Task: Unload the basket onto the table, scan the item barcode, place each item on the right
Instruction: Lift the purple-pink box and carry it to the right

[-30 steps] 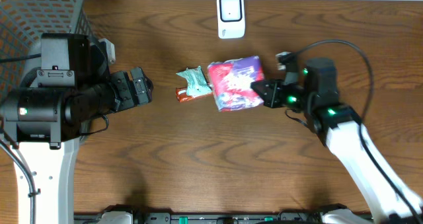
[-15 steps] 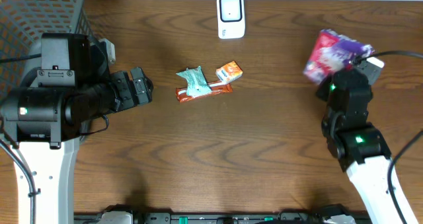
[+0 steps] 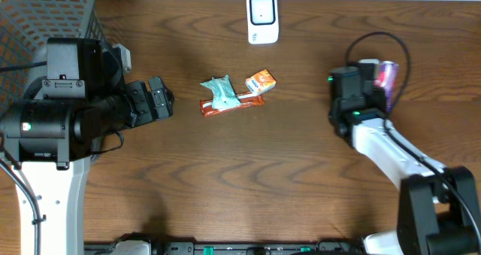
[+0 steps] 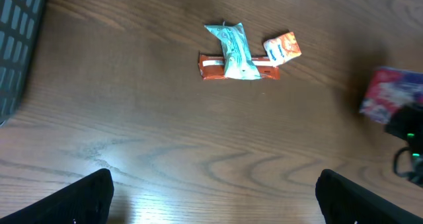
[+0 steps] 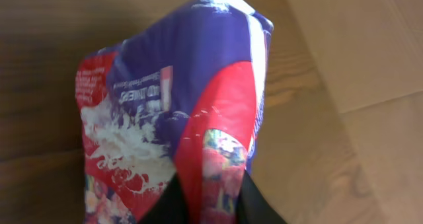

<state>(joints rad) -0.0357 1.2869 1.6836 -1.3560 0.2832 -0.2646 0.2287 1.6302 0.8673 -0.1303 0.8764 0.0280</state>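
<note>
Right hand [image 5: 208,205] clamped on bag [image 5: 178,105]; purple-red bag sticks out past fingertips. Left hand [image 4: 215,192] spread wide, nothing between fingers. Ahead of left hand on bench [image 3: 225,172]: teal packet [image 3: 219,92] across red bar [image 3: 244,102], orange packet [image 3: 261,81] just beside. Scanner [image 3: 262,18] beyond them.

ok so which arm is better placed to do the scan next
Right. The right jaws pinch the purple-and-red bag, so it likely only needs carrying to the white scanner. The left jaws stand open and empty, with nothing to present.
</note>
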